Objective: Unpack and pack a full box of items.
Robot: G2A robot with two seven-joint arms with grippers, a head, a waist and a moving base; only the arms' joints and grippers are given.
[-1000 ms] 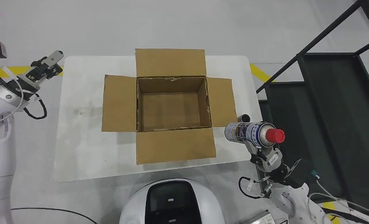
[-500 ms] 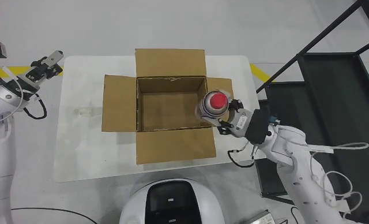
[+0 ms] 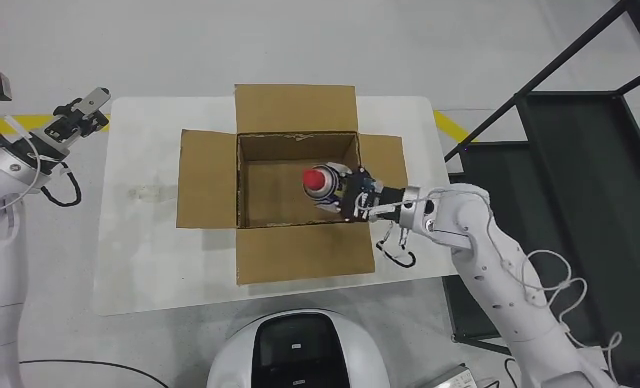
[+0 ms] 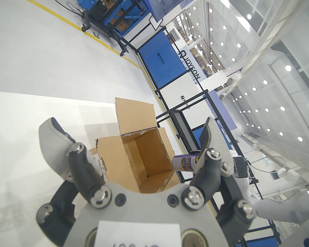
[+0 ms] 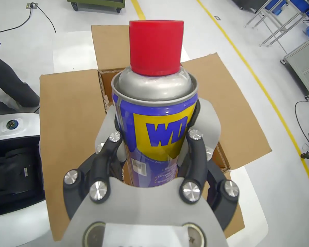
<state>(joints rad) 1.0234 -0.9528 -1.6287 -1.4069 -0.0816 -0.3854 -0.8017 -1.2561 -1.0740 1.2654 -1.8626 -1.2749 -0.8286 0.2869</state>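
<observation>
Tabletop (image 3: 150,248) carries the box (image 3: 207,178), flaps splayed so I can pack straight in. Can (image 3: 322,180) is tilted over the opening's right side, cap inward, probably for lowering in. Right end effector (image 5: 158,122) grips the can body. Left end effector (image 4: 130,127) is parked at the far left corner, spread wide and holding nothing.

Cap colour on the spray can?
Red cap on the spray can; best in the right wrist view.
</observation>
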